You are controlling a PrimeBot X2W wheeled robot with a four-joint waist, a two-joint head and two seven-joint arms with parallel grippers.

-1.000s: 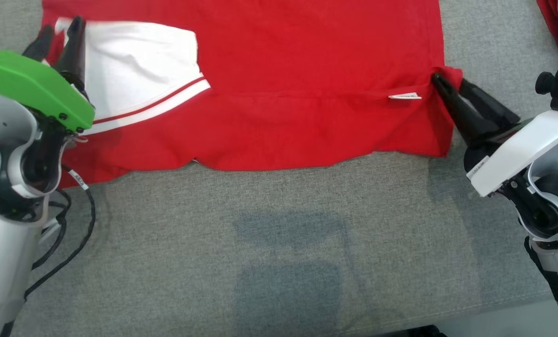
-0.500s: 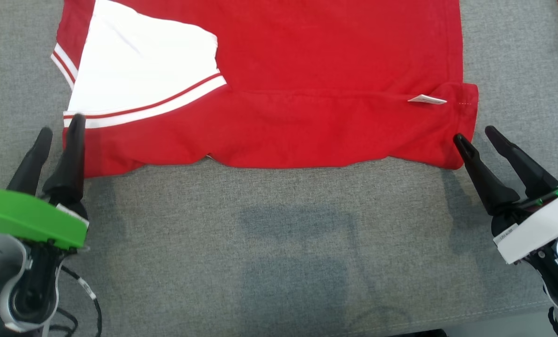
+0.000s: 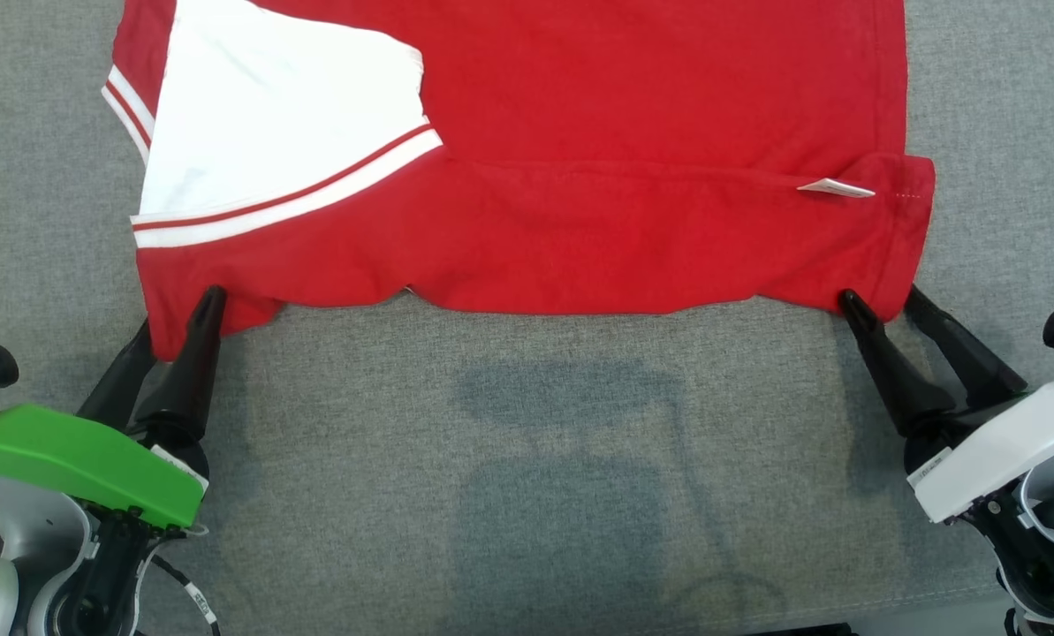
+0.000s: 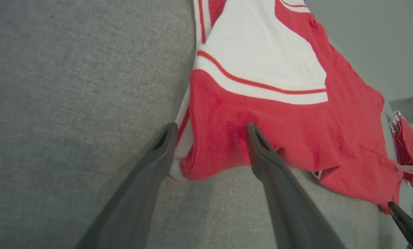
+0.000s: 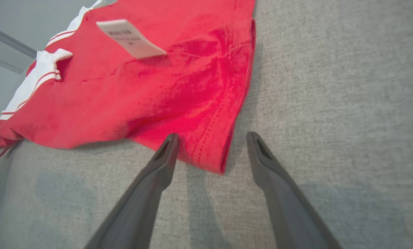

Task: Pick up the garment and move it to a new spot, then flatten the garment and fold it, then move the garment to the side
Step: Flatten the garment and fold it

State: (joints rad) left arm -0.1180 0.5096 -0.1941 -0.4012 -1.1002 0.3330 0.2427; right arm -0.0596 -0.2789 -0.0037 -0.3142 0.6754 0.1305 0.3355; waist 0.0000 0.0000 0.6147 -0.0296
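At the near left corner of the garment [image 3: 580, 132], the left gripper [image 3: 178, 309] slants up and slightly right from under its green cover [image 3: 76, 455]. Its two dark fingers [image 3: 195, 353] are spread apart and hold nothing. In the left wrist view this gripper [image 4: 210, 126] straddles the red corner, with one tip beside the striped edge and the other over the red cloth. At the garment's near right corner, the right gripper [image 3: 880, 296] leans up and left from its white cover [image 3: 995, 450]. It is likewise unclenched and empty, and the hem corner lies in the gap between its tips [image 5: 212, 135]. The garment lies flat on the grey surface [image 3: 527, 459], folded along its near side. Its white sleeve [image 3: 270, 132] is toward the left and a small white label [image 3: 836, 187] sits near the right edge.
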